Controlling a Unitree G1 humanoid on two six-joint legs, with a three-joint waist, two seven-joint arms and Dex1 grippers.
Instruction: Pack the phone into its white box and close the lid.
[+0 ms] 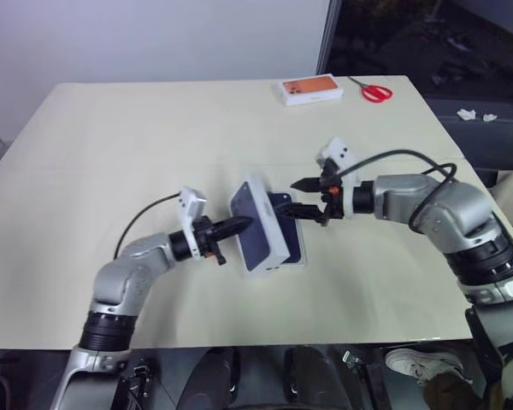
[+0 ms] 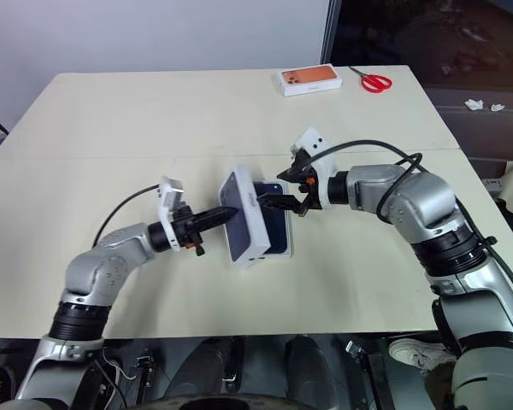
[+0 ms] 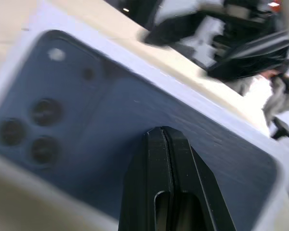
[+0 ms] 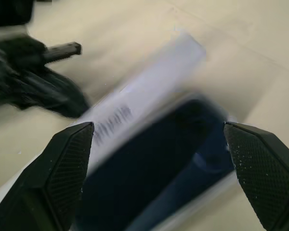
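Lid (image 1: 255,224) tilted on edge mid-table blocking passage between left gripper (image 1: 242,225) and right gripper (image 1: 308,196), orange-picture box (image 1: 310,89) and scissors (image 1: 373,90) crowding far right corner, bare table (image 1: 111,145) along left and near edges

Right pincer (image 4: 156,173): fingers spread wide.
Phone (image 4: 154,173): lies below, between them.
Lid (image 4: 139,101): tilted beside it.
Left pincer (image 4: 62,48): behind lid.

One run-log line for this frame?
left gripper: shut, tip against tilted lid | right gripper: open | phone: in white box
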